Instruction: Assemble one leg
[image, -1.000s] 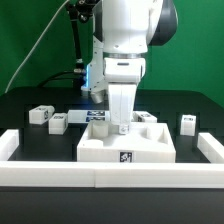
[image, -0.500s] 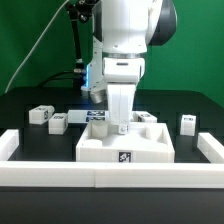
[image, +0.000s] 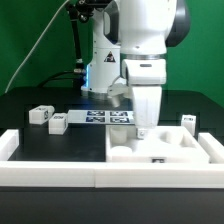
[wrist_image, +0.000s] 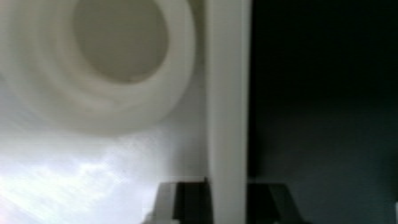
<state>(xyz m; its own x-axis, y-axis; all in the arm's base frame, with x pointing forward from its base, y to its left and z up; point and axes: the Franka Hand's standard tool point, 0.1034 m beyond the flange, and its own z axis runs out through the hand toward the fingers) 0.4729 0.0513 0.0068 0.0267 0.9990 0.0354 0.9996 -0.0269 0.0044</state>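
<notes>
Presently the tool (image: 147, 130) appears clenched on the large flat white square tabletop (image: 185, 152). The nearest small white tagged plastic leg (image: 187, 121) sits on the black worktop (image: 60, 145), just toward the exterior view's right of the tool; its long axis is unreadable.

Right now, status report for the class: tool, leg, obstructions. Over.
Tool clamped on tabletop edge. Legs loose, ungrasped: two on exterior view's left, one right. Nothing seen blocking them.

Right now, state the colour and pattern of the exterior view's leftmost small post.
White, with a black-and-white tag: the leg shows best in the exterior view.
</notes>
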